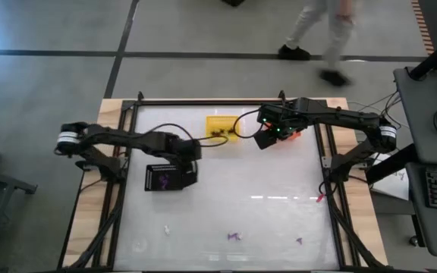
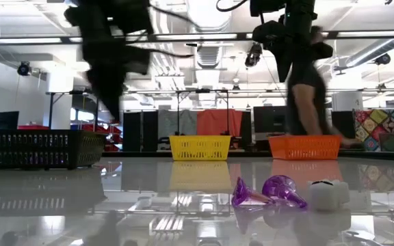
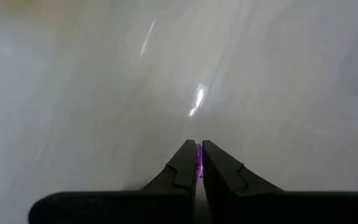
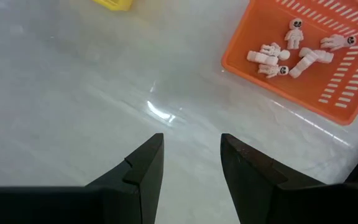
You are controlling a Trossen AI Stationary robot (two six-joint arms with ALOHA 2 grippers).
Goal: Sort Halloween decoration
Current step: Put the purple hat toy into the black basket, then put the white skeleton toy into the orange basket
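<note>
I am holding my left end effector (image 3: 197,163) above the desk, to the right of the black tray (image 1: 170,177), its fingers clamping a small purple trinket (image 3: 198,160). My right end effector (image 4: 191,163) is hanging with fingers apart beside the orange basket (image 4: 328,93), which is holding white skeleton figures (image 4: 277,61). More purple trinkets (image 2: 265,193) are lying on the desk (image 1: 264,220) near its front edge.

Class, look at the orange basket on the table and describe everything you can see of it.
The orange plastic basket is rectangular, with slotted walls and a solid rim. It sits upright near the table's far edge, to the right of the yellow plastic basket, and apart from it. Several small white skeleton figures lie jumbled on its floor. The right gripper hangs open beside it, touching nothing.
</note>
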